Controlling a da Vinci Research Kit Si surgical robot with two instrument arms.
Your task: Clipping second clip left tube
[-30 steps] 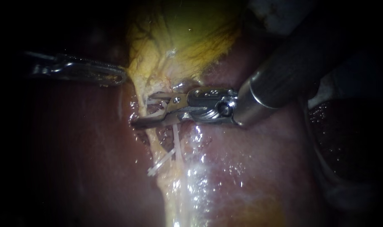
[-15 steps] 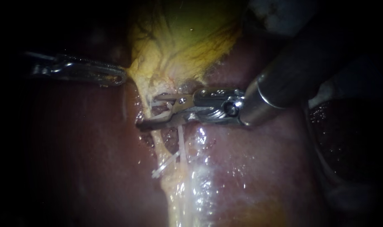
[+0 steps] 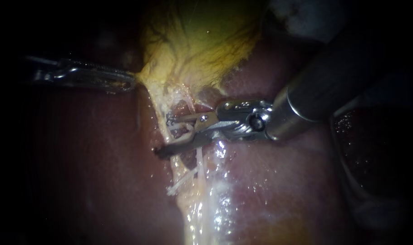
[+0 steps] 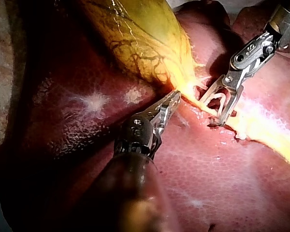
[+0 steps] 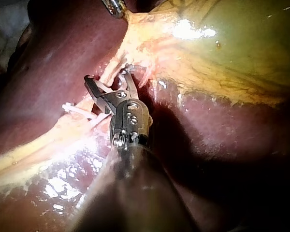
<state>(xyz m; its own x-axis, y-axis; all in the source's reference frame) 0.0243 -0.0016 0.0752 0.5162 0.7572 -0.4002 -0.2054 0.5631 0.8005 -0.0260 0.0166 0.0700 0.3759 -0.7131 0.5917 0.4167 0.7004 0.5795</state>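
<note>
Between my right instrument's (image 3: 164,136) parted jaws lies a tube (image 3: 178,130); contact unclear.

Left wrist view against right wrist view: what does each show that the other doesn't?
Only the left wrist view: my left instrument in full, its jaws shut on the gallbladder edge. Only the right wrist view: a white clip plainly seen across the tube, beside my right instrument. Both: the right instrument's open jaws astride that tube, the gallbladder and the liver.
</note>
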